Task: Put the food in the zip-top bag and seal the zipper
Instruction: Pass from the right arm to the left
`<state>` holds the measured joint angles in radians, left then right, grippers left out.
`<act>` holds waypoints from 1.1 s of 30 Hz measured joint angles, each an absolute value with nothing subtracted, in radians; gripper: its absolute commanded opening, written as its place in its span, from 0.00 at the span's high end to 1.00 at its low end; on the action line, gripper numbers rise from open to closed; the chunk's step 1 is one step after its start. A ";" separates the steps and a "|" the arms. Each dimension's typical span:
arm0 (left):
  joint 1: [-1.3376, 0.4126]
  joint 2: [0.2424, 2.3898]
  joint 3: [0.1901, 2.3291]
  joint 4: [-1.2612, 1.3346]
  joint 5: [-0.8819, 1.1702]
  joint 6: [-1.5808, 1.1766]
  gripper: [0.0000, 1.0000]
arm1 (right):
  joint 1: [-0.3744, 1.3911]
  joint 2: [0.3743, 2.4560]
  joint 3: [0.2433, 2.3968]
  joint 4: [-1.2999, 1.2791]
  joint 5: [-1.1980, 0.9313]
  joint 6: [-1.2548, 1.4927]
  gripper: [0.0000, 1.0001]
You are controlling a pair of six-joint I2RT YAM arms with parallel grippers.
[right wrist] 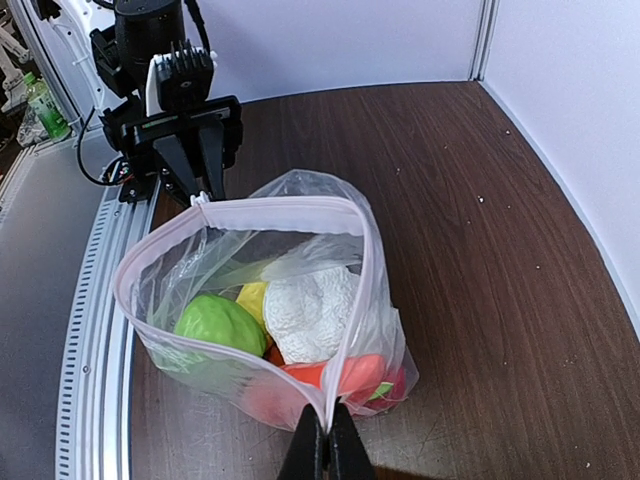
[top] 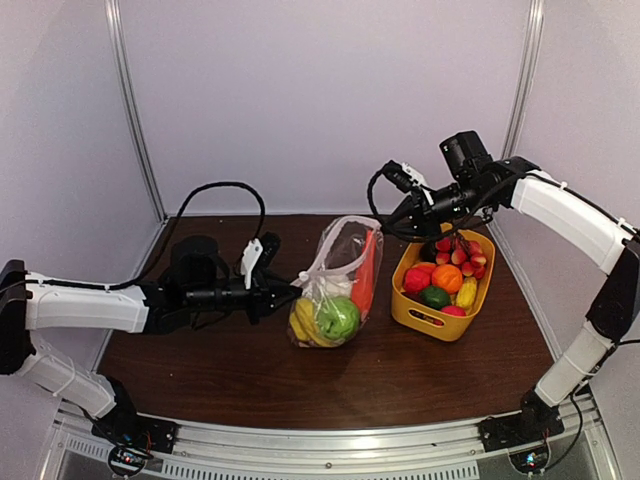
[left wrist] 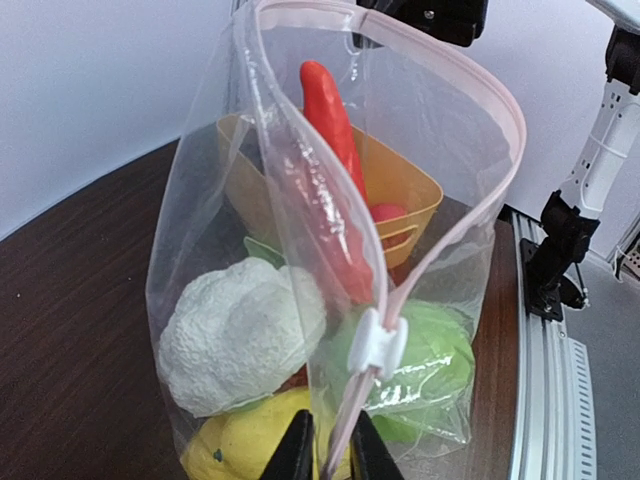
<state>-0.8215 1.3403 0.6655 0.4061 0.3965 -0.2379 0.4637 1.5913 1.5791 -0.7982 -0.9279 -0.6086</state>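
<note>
The clear zip-top bag (top: 335, 285) stands on the table with its mouth open, the pink zipper (left wrist: 500, 110) forming a loop. Food lies inside it: a white cauliflower (left wrist: 235, 335), a green ball (left wrist: 430, 360), a yellow banana bunch (left wrist: 240, 445) and a long red-orange piece (left wrist: 335, 160). My left gripper (left wrist: 330, 450) is closing around the zipper strip just below its white slider (left wrist: 378, 343), at the bag's left end (top: 292, 293). My right gripper (right wrist: 328, 445) is shut on the opposite end of the mouth and holds it up (top: 385, 228). From there the green ball (right wrist: 220, 325) and cauliflower (right wrist: 310, 310) show through the mouth.
A yellow basket (top: 420, 315) with several more toy fruits stands right of the bag, close behind it in the left wrist view (left wrist: 400, 190). The metal rail (top: 330, 440) runs along the near table edge. White walls enclose the back and sides.
</note>
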 measured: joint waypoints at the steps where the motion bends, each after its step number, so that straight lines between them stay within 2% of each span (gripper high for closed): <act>1: -0.822 1.338 0.668 0.403 0.398 -0.233 0.96 | 0.461 1.591 1.579 -0.794 -0.928 -0.604 1.00; 4: -0.822 1.324 0.681 0.376 0.400 -0.218 1.00 | 0.455 1.591 1.579 -0.788 -0.928 -0.596 1.00; 7: -0.822 1.287 0.748 0.244 0.397 -0.181 1.00 | 0.446 1.591 1.582 -0.796 -0.918 -0.603 1.00; 19: -0.822 1.282 1.306 -0.514 0.277 0.032 1.00 | 0.419 1.595 1.744 -0.963 -0.878 -0.737 1.00; 23: -0.822 1.277 1.323 -0.602 0.214 0.049 1.00 | 0.419 1.594 1.731 -0.968 -0.871 -0.749 1.00; 28: -0.824 1.274 1.268 -0.604 0.174 0.055 1.00 | 0.421 1.592 1.651 -0.948 -0.868 -0.756 1.00; 33: -0.824 1.306 1.268 -0.600 0.175 0.052 1.00 | 0.419 1.609 1.665 -0.976 -0.867 -0.768 0.99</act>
